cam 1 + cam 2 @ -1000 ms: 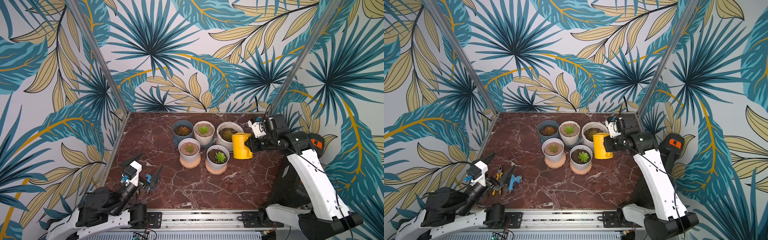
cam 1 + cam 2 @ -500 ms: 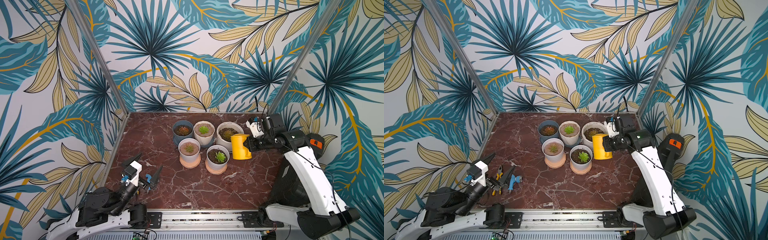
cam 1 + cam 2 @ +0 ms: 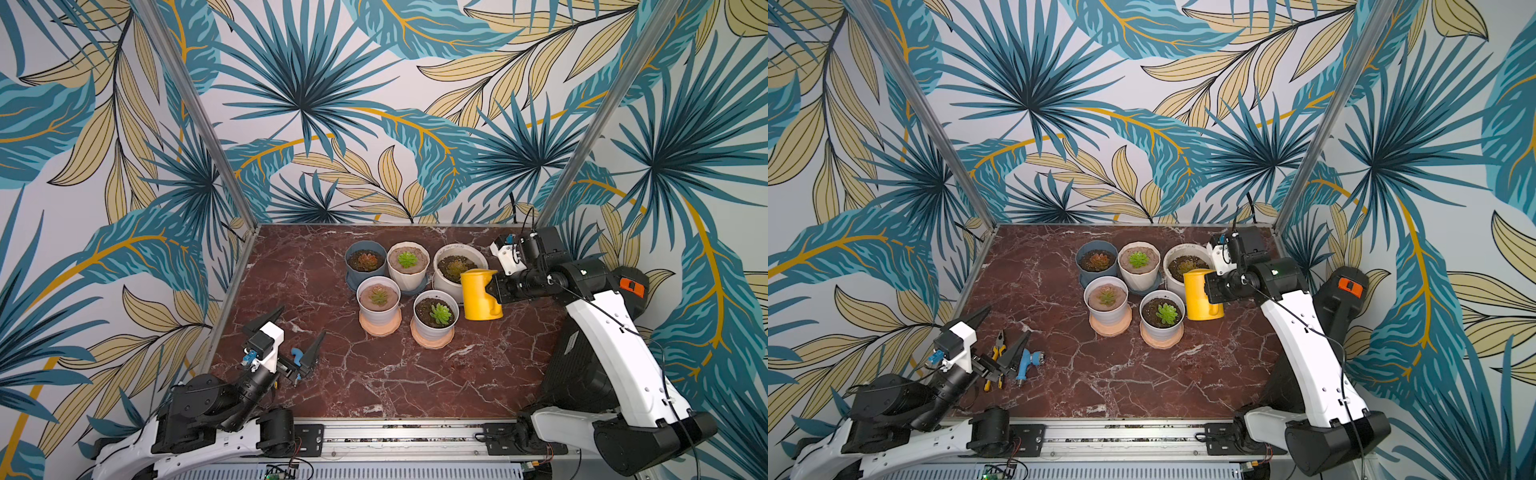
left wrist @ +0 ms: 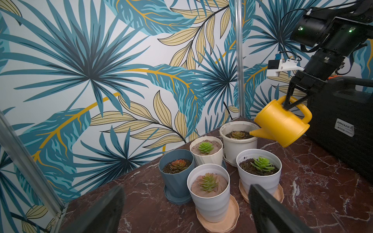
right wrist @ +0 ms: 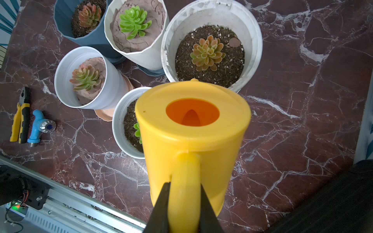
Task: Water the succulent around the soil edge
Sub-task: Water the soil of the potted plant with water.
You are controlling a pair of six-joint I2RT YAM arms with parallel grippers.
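Note:
My right gripper (image 5: pixel 184 187) is shut on the handle of a yellow watering can (image 5: pixel 191 125), held above the table at the back right (image 3: pixel 478 295). In the left wrist view the watering can (image 4: pixel 282 123) tilts spout-down, its tip over the near rim of a large white pot (image 4: pixel 238 149). A brownish-green succulent (image 5: pixel 206 53) grows in dark soil in that large white pot (image 3: pixel 440 259). No water shows. My left gripper (image 3: pixel 303 320) is wide open and holds nothing, low at the front left, in both top views (image 3: pixel 1008 320).
Other pots stand left of the can: a blue pot (image 3: pixel 365 259), a cream pot (image 3: pixel 408 259) and two white pots on peach saucers (image 3: pixel 378 297) (image 3: pixel 435 313). Yellow pliers (image 3: pixel 995 357) and a blue tap (image 3: pixel 1025 363) lie by the left gripper. A black box (image 4: pixel 343 131) stands at the right edge.
The right arm has carried the watering can slightly left, closer to the large white pot. The left arm has stayed put.

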